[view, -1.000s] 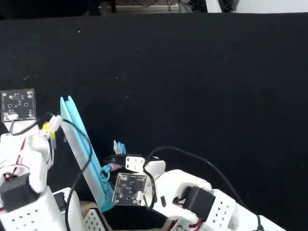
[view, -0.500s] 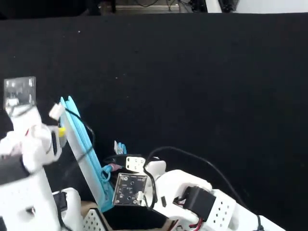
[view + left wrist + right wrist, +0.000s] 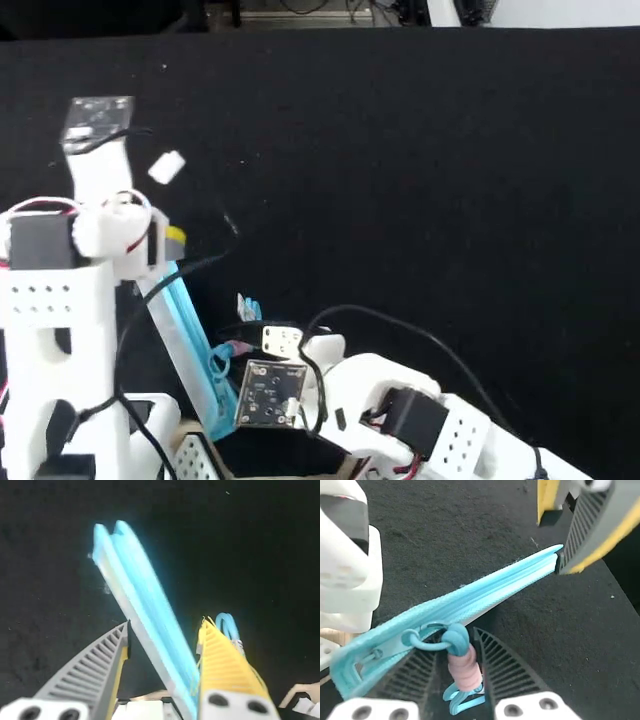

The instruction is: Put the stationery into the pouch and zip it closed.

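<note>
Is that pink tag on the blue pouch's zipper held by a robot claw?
Yes, the right gripper pinches the pink tag tied to the zipper pull of the pouch.

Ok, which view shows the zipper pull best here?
The right wrist view: the zipper pull, pink bead on cyan cord, sits close up in the right gripper at the end of the pouch. The high view gives a small pink-and-cyan bit; the left wrist view, a cyan loop.
</note>
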Robot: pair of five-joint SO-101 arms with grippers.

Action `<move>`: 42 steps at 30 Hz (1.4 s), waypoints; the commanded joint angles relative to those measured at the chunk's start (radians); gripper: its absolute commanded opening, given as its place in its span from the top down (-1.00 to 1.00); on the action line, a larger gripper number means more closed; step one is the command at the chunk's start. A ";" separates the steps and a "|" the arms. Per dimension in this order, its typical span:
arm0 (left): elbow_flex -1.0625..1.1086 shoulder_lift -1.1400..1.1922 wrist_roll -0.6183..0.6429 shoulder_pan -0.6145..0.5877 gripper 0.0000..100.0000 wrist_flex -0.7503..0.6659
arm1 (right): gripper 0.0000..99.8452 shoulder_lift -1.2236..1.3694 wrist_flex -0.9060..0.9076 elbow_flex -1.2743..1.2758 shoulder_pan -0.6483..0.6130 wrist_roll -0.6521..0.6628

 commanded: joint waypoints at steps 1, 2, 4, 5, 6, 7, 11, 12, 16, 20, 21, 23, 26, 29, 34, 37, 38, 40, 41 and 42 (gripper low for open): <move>-0.045 0.051 0.041 0.039 0.55 -0.023 | 0.98 -0.010 0.002 -0.004 -0.006 -0.005; -0.035 0.071 0.040 0.036 0.55 -0.038 | 0.98 -0.010 0.002 -0.004 -0.008 -0.005; -0.012 0.115 0.040 0.035 0.55 -0.061 | 0.98 -0.010 0.002 -0.004 -0.008 -0.005; 0.001 0.138 0.040 0.035 0.55 -0.066 | 0.98 -0.010 0.002 -0.004 -0.008 -0.005; 0.004 0.163 0.038 0.035 0.55 -0.064 | 0.98 -0.010 0.002 -0.004 -0.008 -0.005; 0.005 0.187 0.038 0.035 0.55 -0.060 | 0.98 -0.010 0.002 -0.004 -0.008 -0.005; 0.004 0.233 0.040 0.012 0.55 -0.058 | 0.98 -0.010 0.002 -0.004 -0.008 -0.005; 0.004 0.241 0.040 0.001 0.55 -0.058 | 0.98 -0.010 0.002 -0.004 -0.008 -0.005; 0.012 0.244 0.035 -0.061 0.55 -0.060 | 0.98 -0.010 0.002 -0.004 -0.008 -0.005; 0.005 0.235 0.034 -0.117 0.55 -0.057 | 0.98 -0.010 0.002 -0.004 -0.008 -0.005; 0.008 0.235 0.034 -0.124 0.55 -0.057 | 0.98 -0.010 0.002 -0.004 -0.008 -0.005; 0.016 0.242 0.032 -0.125 0.55 -0.052 | 0.98 -0.010 0.002 -0.004 -0.008 -0.005; 0.025 0.244 0.032 -0.104 0.55 -0.031 | 0.98 -0.010 0.002 -0.004 -0.008 -0.005; 0.016 0.233 0.032 -0.088 0.55 -0.029 | 0.98 -0.010 0.002 -0.004 -0.008 -0.005; -0.010 0.232 0.032 -0.101 0.73 -0.029 | 0.98 -0.010 0.003 -0.008 -0.002 -0.005; -0.039 0.232 0.038 -0.136 0.94 -0.037 | 0.98 -0.010 0.003 -0.008 -0.002 -0.005; -0.042 0.232 0.041 -0.143 0.89 -0.038 | 0.98 -0.012 0.003 -0.010 -0.002 -0.005; -0.065 0.232 0.057 -0.163 0.94 -0.038 | 0.98 -0.012 0.003 -0.010 0.000 -0.002; -0.084 0.232 0.081 -0.179 0.94 -0.040 | 0.98 -0.012 0.003 -0.010 0.000 0.000; -0.104 0.232 0.109 -0.197 0.93 -0.038 | 0.98 -0.012 0.003 -0.010 0.000 0.002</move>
